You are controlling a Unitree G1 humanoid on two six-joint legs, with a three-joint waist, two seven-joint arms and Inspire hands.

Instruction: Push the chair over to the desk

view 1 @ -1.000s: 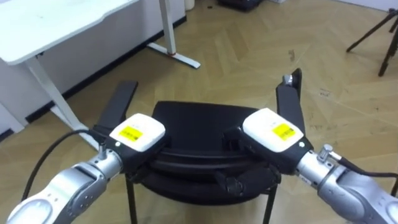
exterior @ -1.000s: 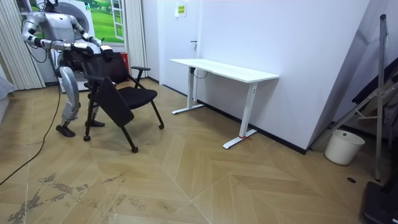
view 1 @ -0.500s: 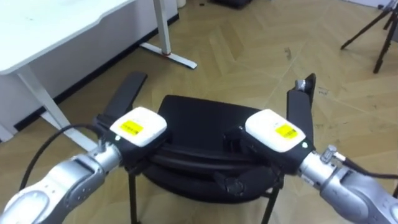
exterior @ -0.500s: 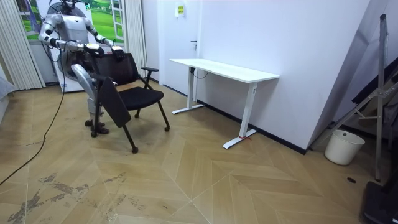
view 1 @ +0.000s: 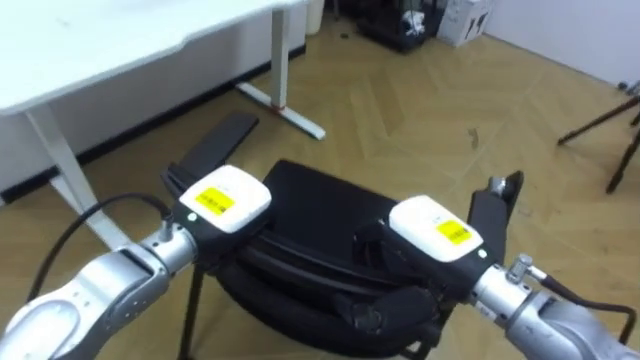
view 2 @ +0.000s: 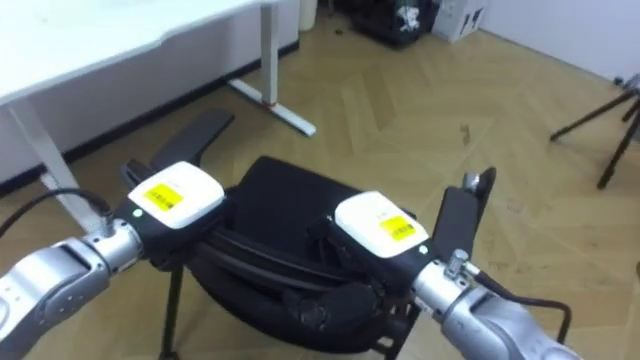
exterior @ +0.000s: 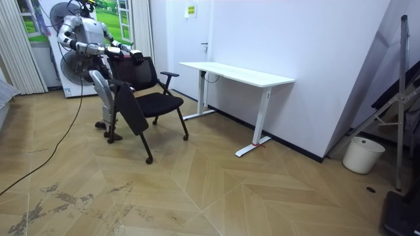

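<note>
Since one second ago the robot and the chair [exterior: 159, 102] have travelled together toward the room view's right, and the chair now stands nearer the desk [exterior: 237, 73], still short of it, on the wooden floor. The robot stands directly behind the backrest with both arms stretched forward onto it. The chair is black, with a padded seat, two armrests [view 1: 216, 146] and thin dark legs; a dark flat panel hangs at its near side in the room view. Its legs are cut off in the eye views. The left hand [view 1: 224, 203] and the right hand [view 1: 432, 232] lie on the top edge of the backrest, well apart. Fingers of both hands are dark against the black backrest and hidden below the hand backs; the left hand grips it, but whether the right does cannot be told.
</note>
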